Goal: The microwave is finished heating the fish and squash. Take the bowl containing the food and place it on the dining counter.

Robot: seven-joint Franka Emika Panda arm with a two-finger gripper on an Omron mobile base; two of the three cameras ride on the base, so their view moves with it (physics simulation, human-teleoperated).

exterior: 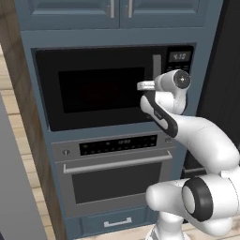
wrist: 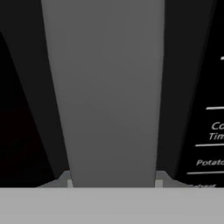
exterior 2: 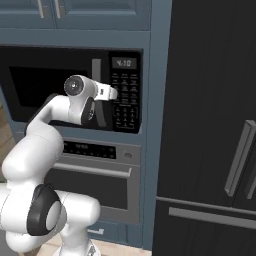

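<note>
The two-finger gripper (wrist: 113, 181) at the end of the white arm was clamped on the curved grey vertical handle (wrist: 107, 87) of the microwave door: in the hand view one small finger tip (wrist: 69, 180) sat against the handle's left edge and the other against its right edge, with the grey bar running up between them. To the right of the bar, white keypad lettering (wrist: 212, 148) stood on black (one word read "Potato").

From the left base view the gripper (exterior: 151, 86) reached in horizontally from the wrist to the handle (exterior: 156, 64), which stood upright beside the dark glass door (exterior: 101, 89). The right base view showed the gripper (exterior 2: 102, 92) at the same handle (exterior 2: 96, 71), just left of the button keypad (exterior 2: 125, 102) and below the small digital display (exterior 2: 124, 63).

The built-in black microwave (exterior: 56, 112) was shut, set in a blue cabinet column (exterior: 197, 28). Whether a bowl or food lay behind the dark glass could not be told. Directly below it was a steel oven (exterior: 117, 173) with a horizontal bar handle (exterior: 117, 163) and a dark control strip (exterior: 118, 144). To the right of the column stood a tall black refrigerator (exterior 2: 210, 125) with grey bar handles.
</note>
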